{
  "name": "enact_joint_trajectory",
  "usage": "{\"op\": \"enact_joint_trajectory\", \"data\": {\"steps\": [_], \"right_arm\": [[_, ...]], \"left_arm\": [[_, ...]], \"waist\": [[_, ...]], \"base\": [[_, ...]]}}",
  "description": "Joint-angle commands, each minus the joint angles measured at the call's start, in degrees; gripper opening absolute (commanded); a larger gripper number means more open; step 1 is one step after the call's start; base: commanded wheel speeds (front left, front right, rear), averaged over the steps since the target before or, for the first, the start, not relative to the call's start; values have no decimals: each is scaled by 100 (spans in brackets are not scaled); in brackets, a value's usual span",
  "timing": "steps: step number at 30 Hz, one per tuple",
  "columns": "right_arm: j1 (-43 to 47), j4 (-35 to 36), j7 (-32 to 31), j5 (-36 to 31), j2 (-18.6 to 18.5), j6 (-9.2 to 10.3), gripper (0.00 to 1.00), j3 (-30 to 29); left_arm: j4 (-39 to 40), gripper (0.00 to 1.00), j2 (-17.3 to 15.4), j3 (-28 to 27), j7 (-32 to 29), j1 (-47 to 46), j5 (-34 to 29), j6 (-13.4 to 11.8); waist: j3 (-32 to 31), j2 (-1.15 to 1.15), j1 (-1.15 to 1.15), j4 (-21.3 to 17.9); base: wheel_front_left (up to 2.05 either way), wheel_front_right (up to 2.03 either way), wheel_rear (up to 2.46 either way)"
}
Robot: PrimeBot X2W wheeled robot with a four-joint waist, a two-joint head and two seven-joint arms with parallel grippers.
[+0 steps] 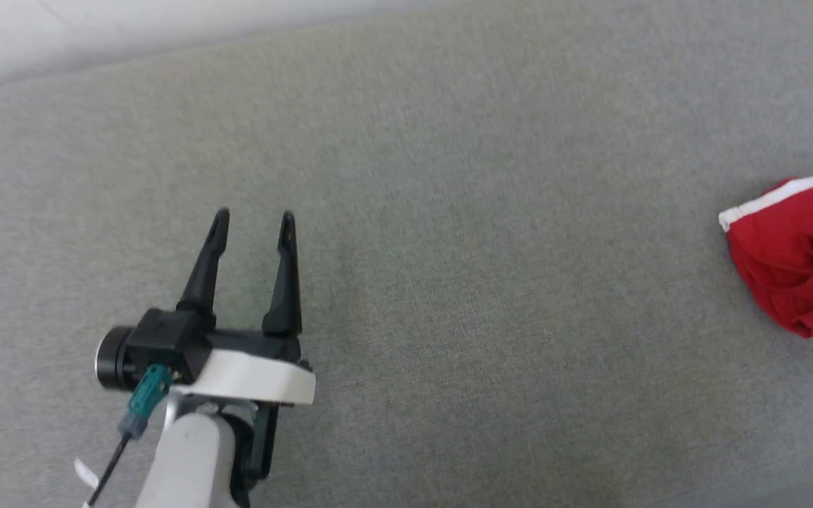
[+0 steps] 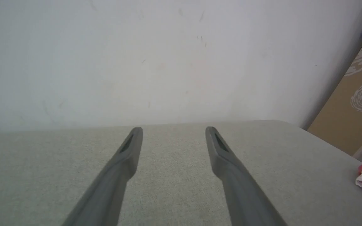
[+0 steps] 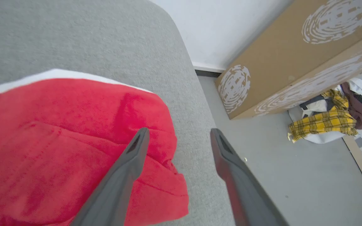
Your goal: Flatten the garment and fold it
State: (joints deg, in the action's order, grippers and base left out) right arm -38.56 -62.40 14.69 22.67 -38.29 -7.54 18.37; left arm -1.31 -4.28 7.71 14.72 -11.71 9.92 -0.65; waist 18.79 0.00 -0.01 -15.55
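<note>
**While nothing is gripped, red shorts (image 1: 795, 268) lie crumpled**

The shorts sit at the head view's right edge on the grey desk (image 1: 449, 212). The left end effector (image 1: 255, 215), lower left, is released and empty. The right end effector (image 3: 179, 131) is spread over the shorts, released.

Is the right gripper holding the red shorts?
No: the fingers of the right gripper stand wide apart, gripping nothing; the red shorts lie crumpled on the grey surface.
</note>
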Motion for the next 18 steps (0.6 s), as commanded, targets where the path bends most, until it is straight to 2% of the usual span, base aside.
{"op": "enact_joint_trajectory", "data": {"steps": [1,3,5,11,18], "right_arm": [[262,440,26,-153,97,5,100,-195],[440,678,27,-214,174,5,100,-301],[818,1210,28,-368,356,5,100,-445],[1800,2558,27,-617,1147,5,100,-624],[2360,3973,-113,-739,1964,5,100,-817]], "left_arm": [[16,100,28,-61,26,185,57,-62],[27,100,39,-91,26,275,80,-82],[44,100,57,-148,27,438,121,-123],[-68,100,85,-290,27,777,153,-182],[-392,100,-59,-612,28,1037,77,-223]], "waist": [[-680,0,1,291],[-791,0,1,336],[-966,0,1,451],[-1325,0,1,932],[-1520,0,1,1387]], "base": [[0,0,0],[0,0,0],[0,0,0],[0,0,0],[0,0,0]]}}
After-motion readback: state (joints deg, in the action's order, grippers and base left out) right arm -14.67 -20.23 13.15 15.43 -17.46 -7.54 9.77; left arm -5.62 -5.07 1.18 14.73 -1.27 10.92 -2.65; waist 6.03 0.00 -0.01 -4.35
